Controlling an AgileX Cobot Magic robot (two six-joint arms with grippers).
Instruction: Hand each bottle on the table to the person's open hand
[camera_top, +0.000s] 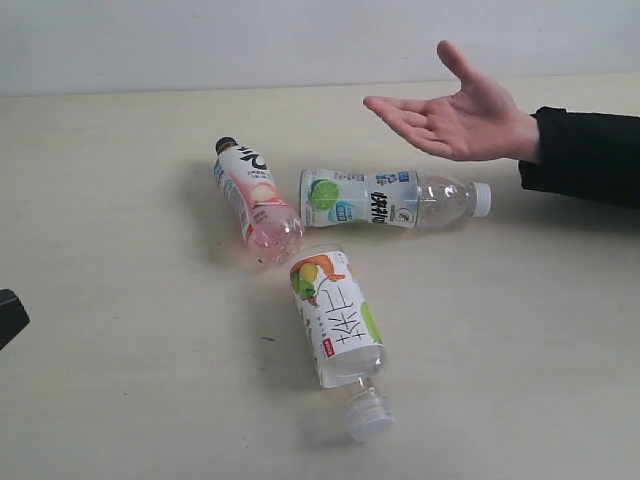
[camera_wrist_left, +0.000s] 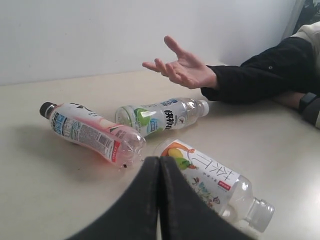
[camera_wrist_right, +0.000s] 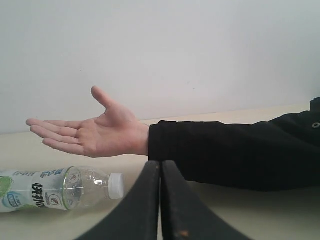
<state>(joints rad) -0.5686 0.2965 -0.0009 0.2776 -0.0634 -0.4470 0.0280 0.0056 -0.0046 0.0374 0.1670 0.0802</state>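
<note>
Three bottles lie on the table. The pink bottle with a black cap lies at the left, the lime bottle with a white cap in the middle, and the fruit bottle nearest the front edge. The person's open hand hovers palm up above the lime bottle's cap end. My left gripper is shut and empty, short of the pink bottle and the fruit bottle. My right gripper is shut and empty, below the open hand and beside the lime bottle.
The person's black sleeve rests on the table at the right. A dark piece of the left arm shows at the exterior view's left edge. A pale wall runs behind the table.
</note>
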